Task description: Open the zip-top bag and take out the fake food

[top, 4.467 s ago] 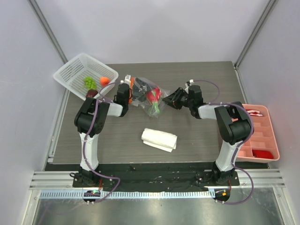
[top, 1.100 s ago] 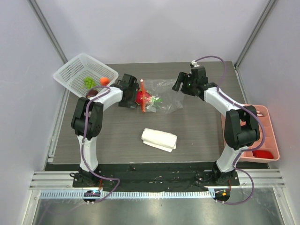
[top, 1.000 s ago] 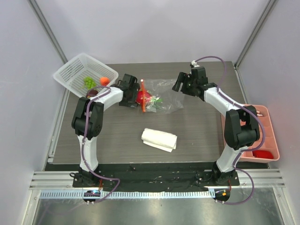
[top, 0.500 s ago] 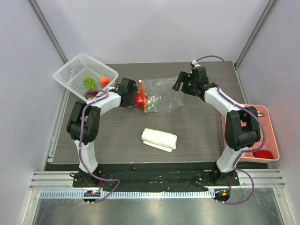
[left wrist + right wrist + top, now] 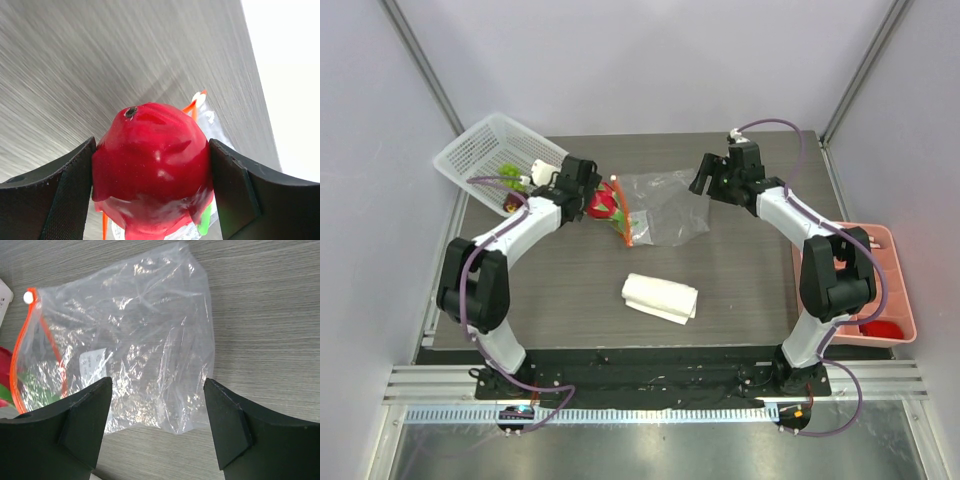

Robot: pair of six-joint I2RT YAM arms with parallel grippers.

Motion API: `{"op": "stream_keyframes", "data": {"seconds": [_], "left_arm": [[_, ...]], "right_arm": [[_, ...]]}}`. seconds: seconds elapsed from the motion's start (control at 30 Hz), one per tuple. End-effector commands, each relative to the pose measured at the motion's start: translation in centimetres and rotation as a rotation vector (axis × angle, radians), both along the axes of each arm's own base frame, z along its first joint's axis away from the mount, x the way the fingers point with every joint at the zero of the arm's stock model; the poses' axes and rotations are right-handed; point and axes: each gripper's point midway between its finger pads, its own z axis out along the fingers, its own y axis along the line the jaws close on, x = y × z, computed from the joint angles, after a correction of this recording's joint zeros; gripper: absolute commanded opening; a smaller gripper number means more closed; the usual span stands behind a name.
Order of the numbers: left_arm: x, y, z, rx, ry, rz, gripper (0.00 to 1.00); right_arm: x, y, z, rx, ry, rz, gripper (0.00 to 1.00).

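The zip-top bag (image 5: 665, 205) lies clear and crinkled at the table's far middle, its orange zipper strip (image 5: 623, 222) on the left side. My left gripper (image 5: 592, 197) is shut on a piece of the fake food, the red-pink dragon fruit (image 5: 605, 201), just left of the bag's mouth. In the left wrist view the dragon fruit (image 5: 152, 160) fills the gap between both fingers of the gripper (image 5: 152, 187). My right gripper (image 5: 157, 425) stands open above the bag (image 5: 130, 350), holding nothing. Green leaves (image 5: 31, 385) show inside the bag near the strip.
A white mesh basket (image 5: 480, 150) at the far left holds green grapes (image 5: 508, 172) and a dark fruit (image 5: 510, 206). A folded white cloth (image 5: 660, 297) lies at the table's middle front. A pink divided tray (image 5: 868, 270) sits at the right edge.
The left gripper has closed on the dragon fruit and carried it left, away from the bag's mouth; the bag's zipper edge shifted with it. The right arm has risen and its gripper has opened.
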Motion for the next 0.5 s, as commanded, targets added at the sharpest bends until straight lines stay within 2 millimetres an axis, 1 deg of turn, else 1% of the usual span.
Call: {"op": "stream_keyframes", "data": {"seconds": [0.0, 0.03, 0.1, 0.13, 0.17, 0.23, 0.27, 0.3, 0.33, 0.37, 0.4, 0.43, 0.47], "left_arm": [[0.3, 3.6, 6.9, 0.165, -0.135, 0.012, 0.0], [0.0, 4.9, 8.2, 0.207, -0.147, 0.016, 0.0], [0.0, 6.3, 10.1, 0.253, -0.175, 0.023, 0.0], [0.1, 7.8, 10.9, 0.271, -0.183, 0.042, 0.0], [0.1, 8.9, 11.8, 0.299, -0.191, 0.039, 0.0], [0.9, 10.1, 13.2, 0.277, -0.221, 0.026, 0.0], [1.3, 12.5, 13.5, 0.271, -0.219, 0.061, 0.0], [1.7, 13.5, 13.6, 0.26, -0.222, 0.07, 0.0], [2.4, 14.0, 14.4, 0.223, -0.248, 0.048, 0.0], [2.8, 16.4, 14.5, 0.203, -0.245, 0.092, 0.0], [3.5, 17.0, 13.6, 0.188, -0.226, 0.088, 0.0], [4.1, 18.7, 14.4, 0.177, -0.249, 0.117, 0.0], [4.6, 19.3, 14.3, 0.156, -0.257, 0.125, 0.0]], "right_arm": [[0.3, -0.1, 3.4, -0.009, -0.095, 0.002, 0.79], [0.2, -0.2, 3.4, -0.01, -0.096, 0.002, 0.79], [0.2, -0.2, 3.4, -0.008, -0.095, 0.002, 0.79], [0.1, -0.1, 3.5, -0.008, -0.095, 0.002, 0.79], [0.1, -0.1, 3.6, -0.005, -0.097, 0.004, 0.79], [0.1, 0.0, 3.8, 0.003, -0.099, 0.005, 0.79], [-0.1, 0.1, 3.9, 0.006, -0.1, 0.01, 0.79], [-0.1, 0.1, 3.9, 0.008, -0.101, 0.01, 0.79], [-0.2, 0.2, 4.2, 0.009, -0.105, 0.012, 0.79], [-0.4, 0.3, 4.2, 0.01, -0.104, 0.014, 0.79], [-0.5, 0.4, 4.2, 0.01, -0.104, 0.017, 0.8], [-0.7, 0.5, 4.2, 0.012, -0.105, 0.022, 0.79], [-1.1, 0.8, 4.5, 0.015, -0.109, 0.028, 0.8]]}}
